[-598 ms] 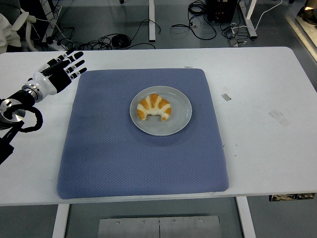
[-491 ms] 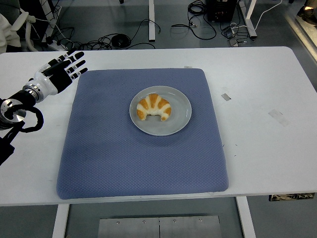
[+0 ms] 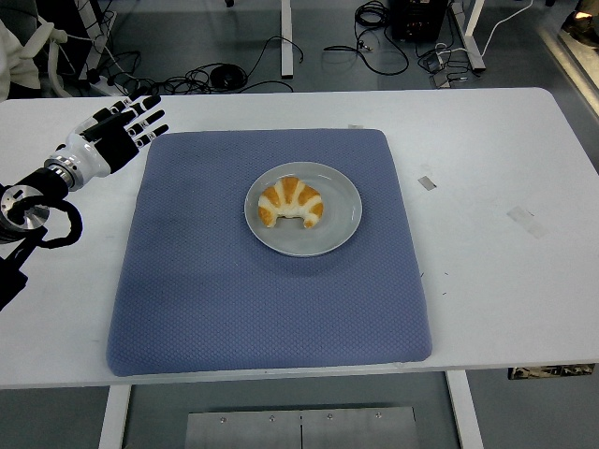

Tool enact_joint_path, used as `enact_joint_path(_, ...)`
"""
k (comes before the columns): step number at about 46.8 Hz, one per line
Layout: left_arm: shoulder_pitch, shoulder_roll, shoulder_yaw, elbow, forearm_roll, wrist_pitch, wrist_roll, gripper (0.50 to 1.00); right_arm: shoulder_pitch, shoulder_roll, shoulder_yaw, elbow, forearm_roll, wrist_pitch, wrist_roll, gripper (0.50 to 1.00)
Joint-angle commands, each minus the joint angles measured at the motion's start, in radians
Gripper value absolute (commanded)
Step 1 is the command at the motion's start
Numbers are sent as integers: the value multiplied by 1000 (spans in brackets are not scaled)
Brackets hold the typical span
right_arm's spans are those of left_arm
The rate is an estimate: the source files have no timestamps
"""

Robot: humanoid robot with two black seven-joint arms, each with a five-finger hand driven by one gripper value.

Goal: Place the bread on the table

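Bread: the croissant [image 3: 292, 203] lies on the grey plate [image 3: 341, 227], at the middle of the blue mat [image 3: 225, 299].
My left hand [image 3: 117, 129]: fingers spread, holding nothing, over the worktop [image 3: 487, 159] at ten o'clock from the plate, well apart.
Done: nothing, I judge.
Left: reach, grasp, lift, set on the worktop.

No readable text anywhere. Tape bits [image 3: 427, 182] on table [image 3: 487, 140] blank, plate [image 3: 343, 210] plain, mat [image 3: 187, 281] unmarked.
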Motion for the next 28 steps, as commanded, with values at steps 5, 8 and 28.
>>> enact_joint_path(5, 0, -2, 0, 1, 1, -3, -2, 983, 0, 0, 0, -1, 1, 0, 0, 1000)
enact_joint_path(8, 1, -4, 3, 3, 1, -1, -2, 983, 0, 0, 0, 0, 1, 0, 0, 1000)
enact_joint_path(28, -5, -2, 3, 1, 0, 7, 2, 983, 0, 0, 0, 0, 0, 0, 0, 1000)
